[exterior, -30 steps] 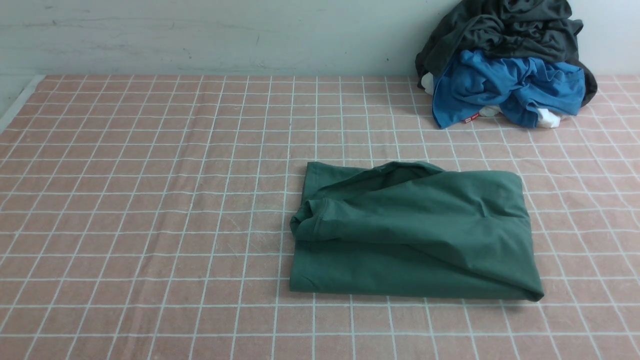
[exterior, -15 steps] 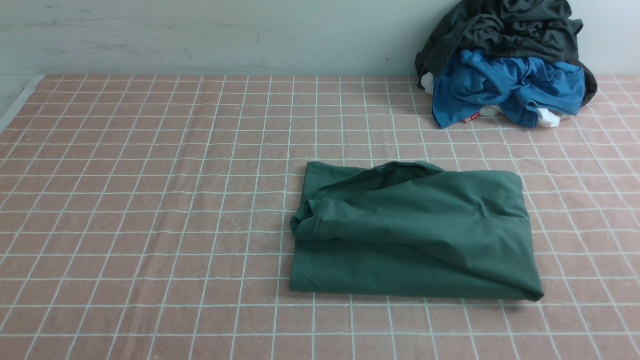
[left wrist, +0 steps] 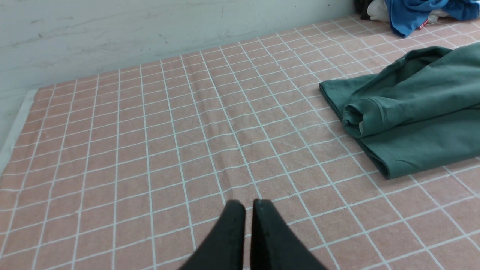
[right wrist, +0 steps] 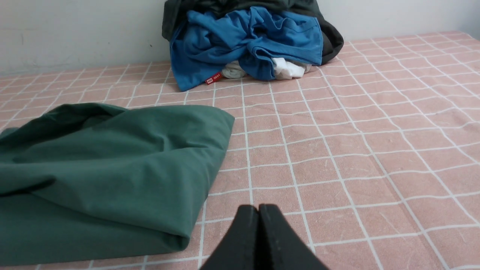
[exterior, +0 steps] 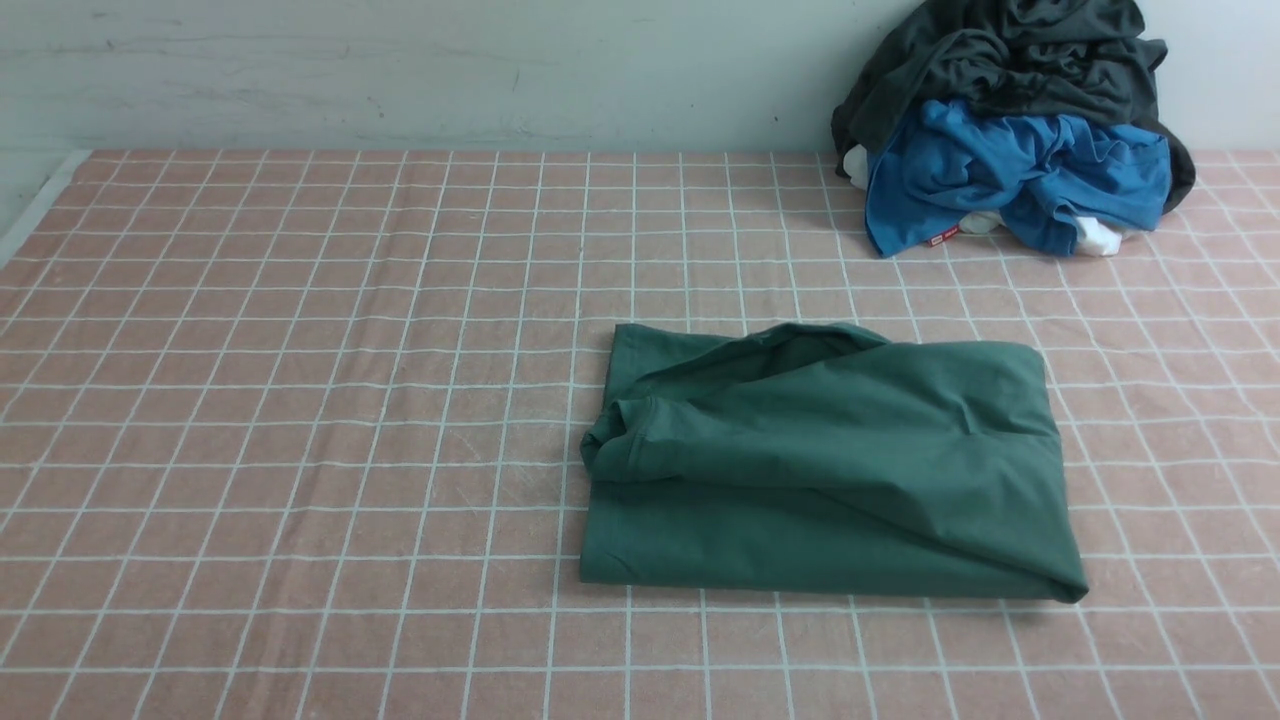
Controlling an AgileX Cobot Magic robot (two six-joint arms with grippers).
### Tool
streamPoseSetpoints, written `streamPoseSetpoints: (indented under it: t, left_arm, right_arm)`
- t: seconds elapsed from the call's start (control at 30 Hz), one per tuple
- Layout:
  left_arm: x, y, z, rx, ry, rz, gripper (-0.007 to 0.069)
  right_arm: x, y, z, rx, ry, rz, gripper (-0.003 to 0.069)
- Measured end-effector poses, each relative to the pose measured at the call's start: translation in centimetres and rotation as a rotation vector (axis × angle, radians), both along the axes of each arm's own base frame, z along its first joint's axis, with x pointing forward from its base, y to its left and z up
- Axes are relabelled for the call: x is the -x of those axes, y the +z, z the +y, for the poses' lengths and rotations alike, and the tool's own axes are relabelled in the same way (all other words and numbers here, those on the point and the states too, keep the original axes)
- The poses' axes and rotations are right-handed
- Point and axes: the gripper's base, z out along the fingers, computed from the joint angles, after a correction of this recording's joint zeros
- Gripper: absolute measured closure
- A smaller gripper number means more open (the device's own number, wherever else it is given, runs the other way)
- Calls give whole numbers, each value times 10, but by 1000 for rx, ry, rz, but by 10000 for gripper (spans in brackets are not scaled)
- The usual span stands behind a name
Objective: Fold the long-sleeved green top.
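In the front view, the green long-sleeved top [exterior: 850,460] lies folded at the centre to right of the frame, on my checked surface [exterior: 300,450]. My left end effector [left wrist: 249,210] and right end effector [right wrist: 258,213] are both clenched, empty, well apart from the top. Beyond it, upper right, sits a garment pile [exterior: 1020,150].

A pale wall [exterior: 450,70] with faint scuffs rises behind the worktop [exterior: 300,400], whose brownish-pink surface carries a grid of pale lines. A light strip [exterior: 40,205] edges its far left. Dark and blue cloths [exterior: 1010,120] are heaped against the wall, right of centre, with white bits beneath. The light is soft.
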Motion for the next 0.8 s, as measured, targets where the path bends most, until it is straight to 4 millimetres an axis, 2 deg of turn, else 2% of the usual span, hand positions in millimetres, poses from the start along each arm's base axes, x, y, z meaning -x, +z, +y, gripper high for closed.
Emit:
streamPoseSetpoints:
  t: [0.8]
  left_arm:
    - [0, -1, 0, -5, 3, 15, 611]
  right_arm:
    - [0, 0, -1, 23, -5, 12, 673]
